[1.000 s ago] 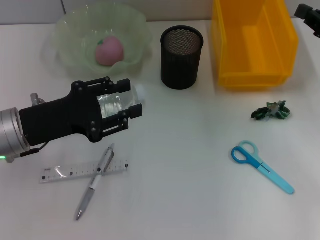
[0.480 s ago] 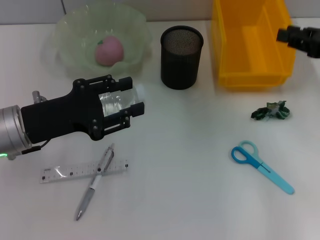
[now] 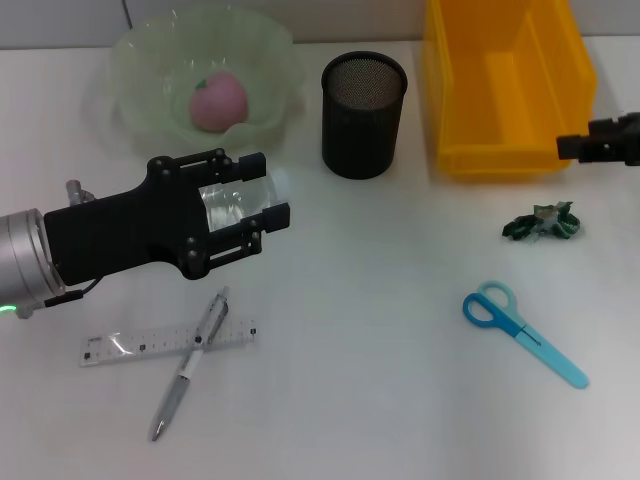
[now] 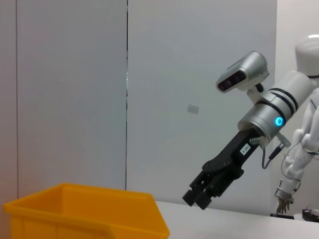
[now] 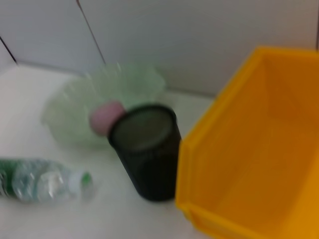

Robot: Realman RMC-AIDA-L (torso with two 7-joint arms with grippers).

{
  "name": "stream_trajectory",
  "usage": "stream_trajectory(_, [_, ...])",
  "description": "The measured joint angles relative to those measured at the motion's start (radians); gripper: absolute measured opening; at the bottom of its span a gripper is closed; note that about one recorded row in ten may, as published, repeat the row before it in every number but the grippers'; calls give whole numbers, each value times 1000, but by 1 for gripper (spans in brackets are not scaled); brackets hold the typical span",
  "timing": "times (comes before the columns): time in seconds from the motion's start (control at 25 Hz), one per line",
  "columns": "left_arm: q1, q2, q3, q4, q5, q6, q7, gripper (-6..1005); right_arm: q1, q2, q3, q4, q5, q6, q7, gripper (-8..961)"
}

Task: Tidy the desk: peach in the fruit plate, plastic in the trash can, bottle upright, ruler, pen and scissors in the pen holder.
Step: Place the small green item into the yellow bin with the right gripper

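Between left gripper [image 3: 262,205] jaws: nothing.

Head cam looks steeply down on desk [image 3: 400,400]. Wrist cams sit low, sideways; all three share trash can [image 3: 505,90] [image 4: 84,214] [image 5: 254,149].

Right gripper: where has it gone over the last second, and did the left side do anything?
The right gripper came in from the far right corner and dropped toward the crumpled plastic, now beside the trash can; it holds nothing. The left gripper barely shifted, still above the lying bottle. Peach, pen holder, ruler, pen and scissors stayed put.
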State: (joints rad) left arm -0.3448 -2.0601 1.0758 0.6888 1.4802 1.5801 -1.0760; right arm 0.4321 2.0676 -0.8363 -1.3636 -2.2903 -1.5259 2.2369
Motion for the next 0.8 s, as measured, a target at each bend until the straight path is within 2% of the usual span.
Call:
stream_trajectory(0.16, [0, 0, 1, 0, 0, 0, 0, 579, 47, -6, -6, 2, -107, -25, 52, 577])
stream_trajectory(0.24, [0, -1, 3, 0, 0, 0, 0, 579, 77, 3, -8, 9, -188, -25, 74, 576])
stream_trajectory(0.4, [0, -1, 4, 0, 0, 0, -1, 579, 101, 9, -10, 35, -232, -18, 79, 575])
stream_trajectory(0.44, [0, -2, 4, 0, 0, 0, -1, 579, 125, 7, -12, 78, -241, -20, 79, 576])
stream_trajectory(0.6, [0, -2, 3, 0, 0, 0, -1, 579, 154, 6, -12, 116, -272, -29, 82, 577])
stream_trajectory(0.8, [0, -2, 0, 0, 0, 0, -1, 579, 169, 7, -12, 116, -328, -47, 112, 577])
